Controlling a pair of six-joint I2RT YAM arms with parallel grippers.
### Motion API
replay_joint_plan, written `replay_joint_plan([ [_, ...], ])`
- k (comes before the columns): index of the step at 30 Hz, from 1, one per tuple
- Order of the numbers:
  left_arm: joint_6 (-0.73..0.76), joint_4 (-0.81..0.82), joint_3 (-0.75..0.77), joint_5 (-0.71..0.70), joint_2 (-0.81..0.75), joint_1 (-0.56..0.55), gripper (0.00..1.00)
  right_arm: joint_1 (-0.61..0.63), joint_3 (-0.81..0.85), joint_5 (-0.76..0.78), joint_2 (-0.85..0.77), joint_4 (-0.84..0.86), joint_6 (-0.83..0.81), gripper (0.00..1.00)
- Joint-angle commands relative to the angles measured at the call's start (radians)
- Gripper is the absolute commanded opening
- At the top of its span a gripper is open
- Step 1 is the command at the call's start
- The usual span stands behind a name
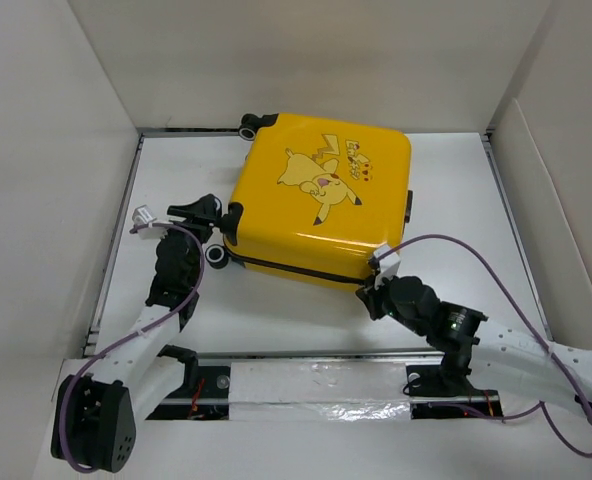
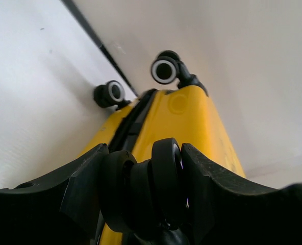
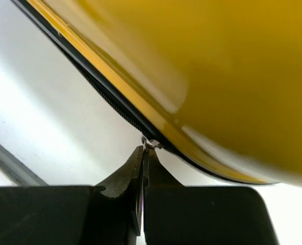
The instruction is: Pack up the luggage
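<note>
Right gripper (image 3: 143,155) pinched tight on metal zipper pull (image 3: 151,144) at luggage's near edge. Left gripper (image 2: 142,173) clamps black wheel (image 2: 165,181) at luggage's left corner. Luggage (image 1: 321,200): closed, glossy yellow hard shell, rounded corners, flat on white table (image 1: 466,210); contents hidden.

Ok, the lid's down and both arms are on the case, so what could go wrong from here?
The right jaws pinch only the small zipper pull at a corner of the luggage; it might slip free along the curve. The left jaws hold just one wheel; if that caster swivels, the case could slide under the zipper tug.
</note>
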Motion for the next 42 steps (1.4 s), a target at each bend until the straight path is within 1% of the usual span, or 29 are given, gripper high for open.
replay_joint_plan([
  [1,0.111,0.007,0.028,0.146,0.032,0.005,0.0,0.083,0.042,-0.054,-0.047,0.279,0.035,0.0],
  [3,0.12,0.016,0.062,0.157,0.058,0.061,0.0,0.067,0.086,-0.002,-0.096,0.218,-0.017,0.0],
  [4,0.127,0.004,0.083,0.165,0.075,0.062,0.0,0.03,0.113,0.003,-0.107,0.182,-0.032,0.0],
  [7,0.131,0.025,0.095,0.203,0.153,0.071,0.0,-0.018,0.171,-0.102,-0.087,0.16,-0.071,0.0],
  [9,0.114,0.105,0.055,0.226,0.221,0.071,0.0,-0.007,0.17,-0.21,-0.023,0.247,-0.051,0.0],
  [10,0.104,0.129,0.044,0.246,0.242,0.056,0.0,0.011,0.162,-0.231,0.024,0.297,-0.034,0.0],
  [11,0.102,0.146,0.035,0.252,0.276,0.04,0.0,0.039,0.156,-0.219,0.137,0.404,-0.014,0.0],
  [12,0.104,0.174,0.024,0.249,0.284,0.019,0.0,0.104,0.165,-0.206,0.201,0.455,0.009,0.0],
  [13,0.113,0.176,0.019,0.24,0.289,-0.004,0.0,0.132,0.188,-0.19,0.268,0.498,0.015,0.0],
  [14,0.117,0.183,0.013,0.235,0.296,-0.054,0.0,0.157,0.221,-0.172,0.399,0.537,0.018,0.0],
  [16,0.143,0.182,0.006,0.199,0.295,-0.108,0.0,0.223,0.351,-0.17,0.514,0.56,-0.003,0.0],
  [17,0.154,0.179,0.001,0.189,0.29,-0.16,0.0,0.241,0.401,-0.161,0.56,0.556,-0.016,0.0],
  [19,0.183,0.168,-0.007,0.171,0.286,-0.202,0.0,0.293,0.502,-0.161,0.666,0.533,-0.065,0.0],
  [20,0.188,0.17,-0.013,0.168,0.279,-0.219,0.0,0.309,0.604,-0.169,0.695,0.505,-0.083,0.0],
  [22,0.191,0.18,-0.037,0.188,0.269,-0.228,0.0,0.335,0.701,-0.182,0.79,0.484,-0.129,0.0],
  [23,0.19,0.188,-0.048,0.194,0.254,-0.237,0.0,0.346,0.79,-0.214,0.825,0.47,-0.138,0.0],
  [25,0.185,0.183,-0.08,0.188,0.232,-0.237,0.0,0.346,0.855,-0.276,0.917,0.483,-0.132,0.0],
  [26,0.183,0.177,-0.09,0.186,0.2,-0.237,0.0,0.346,0.88,-0.349,0.943,0.514,-0.125,0.0],
  [28,0.189,0.15,-0.119,0.162,0.158,-0.237,0.0,0.346,0.917,-0.397,0.996,0.533,-0.102,0.0],
  [29,0.193,0.131,-0.123,0.149,0.108,-0.237,0.0,0.355,0.915,-0.434,0.997,0.552,-0.106,0.0],
  [31,0.199,0.065,-0.146,0.133,0.051,-0.224,0.0,0.355,0.819,-0.431,0.97,0.597,-0.122,0.0],
  [33,0.193,-0.002,-0.165,0.128,-0.045,-0.211,0.0,0.344,0.728,-0.376,0.884,0.619,-0.137,0.0],
  [35,0.183,-0.042,-0.197,0.111,-0.145,-0.226,0.0,0.301,0.578,-0.403,0.777,0.634,-0.146,0.0],
  [37,0.176,-0.083,-0.235,0.096,-0.202,-0.248,0.0,0.181,0.44,-0.466,0.699,0.637,-0.149,0.0],
  [38,0.173,-0.096,-0.241,0.102,-0.234,-0.248,0.0,0.127,0.402,-0.568,0.66,0.64,-0.149,0.0],
  [39,0.168,-0.1,-0.26,0.115,-0.241,-0.262,0.0,0.072,0.368,-0.619,0.587,0.632,-0.152,0.0],
  [40,0.154,-0.087,-0.271,0.149,-0.242,-0.277,0.0,-0.034,0.337,-0.661,0.553,0.623,-0.154,0.0],
  [41,0.144,-0.068,-0.278,0.162,-0.221,-0.289,0.0,-0.083,0.297,-0.757,0.519,0.587,-0.161,0.0],
  [42,0.133,-0.017,-0.286,0.168,-0.198,-0.335,0.0,-0.125,0.285,-0.788,0.45,0.553,-0.183,0.0],
])
